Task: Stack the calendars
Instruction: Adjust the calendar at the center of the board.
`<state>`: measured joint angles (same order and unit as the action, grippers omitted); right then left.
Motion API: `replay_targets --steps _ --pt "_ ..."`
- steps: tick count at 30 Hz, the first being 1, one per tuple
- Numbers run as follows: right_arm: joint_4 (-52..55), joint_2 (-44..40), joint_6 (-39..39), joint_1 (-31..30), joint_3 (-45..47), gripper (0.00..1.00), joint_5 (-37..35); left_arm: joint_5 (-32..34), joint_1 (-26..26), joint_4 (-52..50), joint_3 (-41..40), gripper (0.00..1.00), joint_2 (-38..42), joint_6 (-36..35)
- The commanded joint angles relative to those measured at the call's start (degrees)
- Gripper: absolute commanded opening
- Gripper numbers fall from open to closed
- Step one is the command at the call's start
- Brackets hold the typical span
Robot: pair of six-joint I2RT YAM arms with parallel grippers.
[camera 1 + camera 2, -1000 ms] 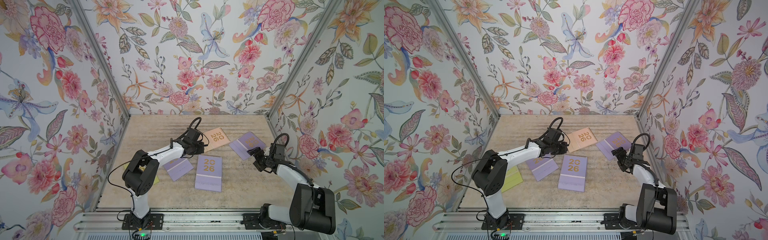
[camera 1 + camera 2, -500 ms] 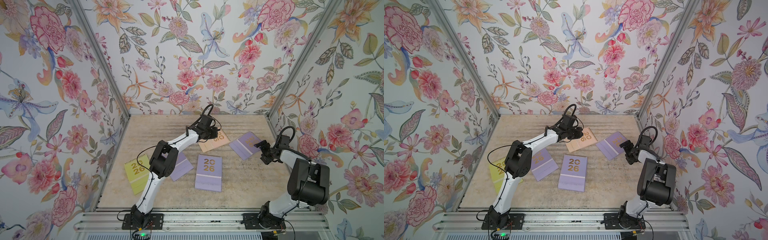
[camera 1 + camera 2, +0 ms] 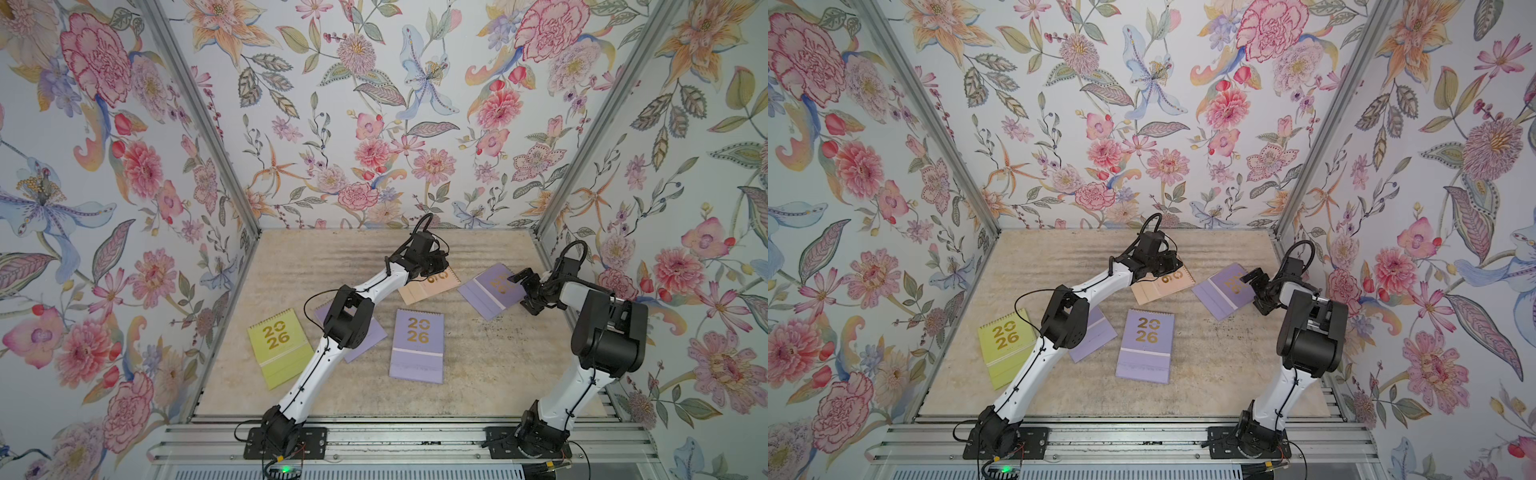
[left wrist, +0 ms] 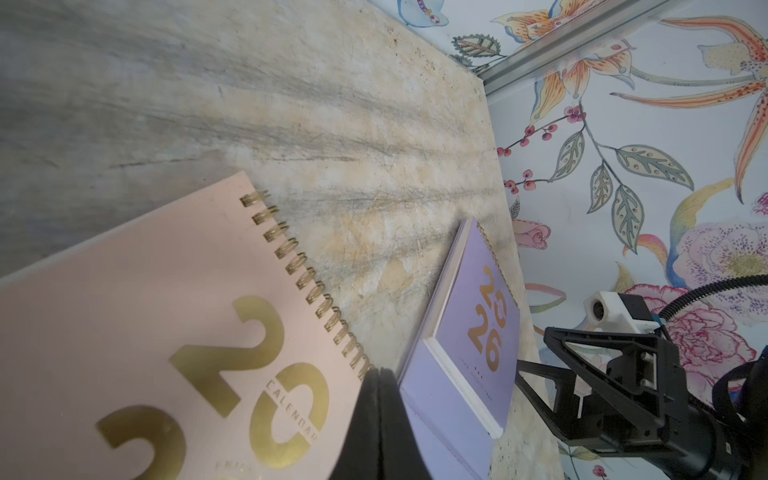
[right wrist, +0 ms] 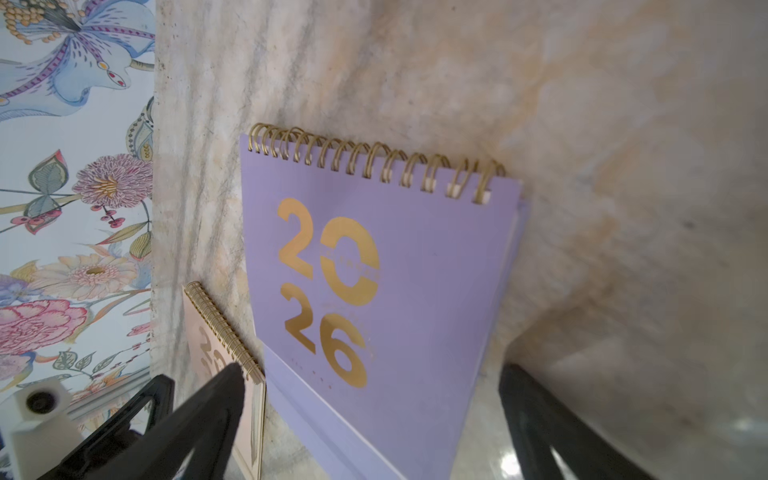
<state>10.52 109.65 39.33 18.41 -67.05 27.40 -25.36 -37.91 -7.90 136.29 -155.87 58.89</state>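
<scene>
Left arm [image 3: 374, 286] swung to between 1 and 2 o'clock. Three lavender calendars [image 3: 417, 345] [image 3: 490, 291] [image 3: 370, 341], perhaps four; one peach calendar [image 3: 424, 289]; one yellow-green calendar [image 3: 280, 345]. Left gripper [image 4: 380, 374] clenched at peach calendar; right gripper [image 3: 524, 291] splayed beside lavender.

You have five calendars lying apart on the table [image 3: 498, 386].
From the left: outer calendar [image 3: 279, 347], second calendar [image 3: 376, 337], centre calendar [image 3: 417, 351]; behind the centre lies the far calendar [image 3: 432, 286], the right calendar [image 3: 490, 293] just beside it.
</scene>
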Motion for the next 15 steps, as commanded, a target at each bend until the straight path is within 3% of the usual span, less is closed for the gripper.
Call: replay_targets --steps 1,15 --pt "4.11 4.15 -3.65 -0.26 -2.09 1.0 2.95 -1.44 -0.85 6.06 2.14 0.0 -2.44 5.35" --pt "10.04 13.2 -9.8 -6.45 -15.5 1.0 11.36 -0.67 -0.85 8.04 1.79 0.0 -3.86 6.76"
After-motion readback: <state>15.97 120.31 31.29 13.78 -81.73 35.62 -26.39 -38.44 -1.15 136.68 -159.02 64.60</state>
